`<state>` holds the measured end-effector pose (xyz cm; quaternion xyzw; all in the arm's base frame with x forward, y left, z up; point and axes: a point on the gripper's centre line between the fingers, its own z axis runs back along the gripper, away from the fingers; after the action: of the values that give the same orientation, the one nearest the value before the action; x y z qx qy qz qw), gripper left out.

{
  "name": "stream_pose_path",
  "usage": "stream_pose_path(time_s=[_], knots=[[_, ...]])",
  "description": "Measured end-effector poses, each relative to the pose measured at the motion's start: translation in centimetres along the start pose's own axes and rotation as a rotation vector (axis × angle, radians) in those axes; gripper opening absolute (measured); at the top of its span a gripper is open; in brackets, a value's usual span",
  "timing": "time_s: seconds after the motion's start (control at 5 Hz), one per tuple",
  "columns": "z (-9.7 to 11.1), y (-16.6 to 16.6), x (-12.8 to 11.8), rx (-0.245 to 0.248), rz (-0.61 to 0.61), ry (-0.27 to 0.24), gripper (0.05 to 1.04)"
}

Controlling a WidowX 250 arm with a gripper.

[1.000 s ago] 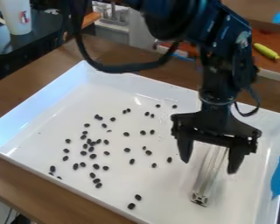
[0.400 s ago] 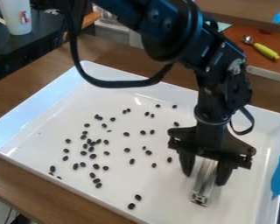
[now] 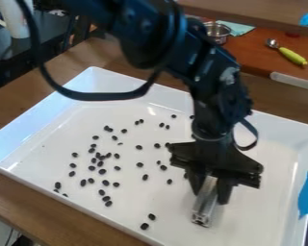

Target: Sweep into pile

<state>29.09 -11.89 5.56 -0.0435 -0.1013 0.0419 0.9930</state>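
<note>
Sweeping with a bar. The claw (image 3: pixel 210 197) is at about 5 o'clock from the centre of the white tray (image 3: pixel 263 218), pinching the metal bar (image 3: pixel 204 209) between its fingers; the bar's free end points between 6 and 7 o'clock. The dark beans (image 3: pixel 101 163) lie loose on the tray floor, most at 9 o'clock, some towards 12, and two beans (image 3: pixel 148 221) apart from the rest near 6. No single pile has formed.

Likely faults: a bar held at a slant may touch the floor only at its free end, so that beans slip beneath the raised part. A narrow grip could let the bar swivel when it meets the tray wall. Because the beans are scattered widely and the bar is narrow, one stroke may well miss those at 12 o'clock, while a fast stroke could roll others out sideways. Pressing down too hard might drag the tray itself.
</note>
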Motion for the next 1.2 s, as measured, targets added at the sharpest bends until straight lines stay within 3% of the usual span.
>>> stream_pose_path(time_s=[0.4, 0.6, 0.8, 1.0, 1.2], knots=[[0.5, 3.9, -0.8, -0.02, 0.0, 0.024, 0.376], [0.3, 6.1, -0.1, -0.013, -0.015, -0.002, 0.376], [0.3, 9.8, 1.5, 0.013, 0.001, -0.068, 0.376], [0.6, 14.1, 1.4, 0.052, -0.019, -0.049, 0.375], [1.4, 18.0, -1.1, 0.064, -0.028, 0.055, 0.375]])
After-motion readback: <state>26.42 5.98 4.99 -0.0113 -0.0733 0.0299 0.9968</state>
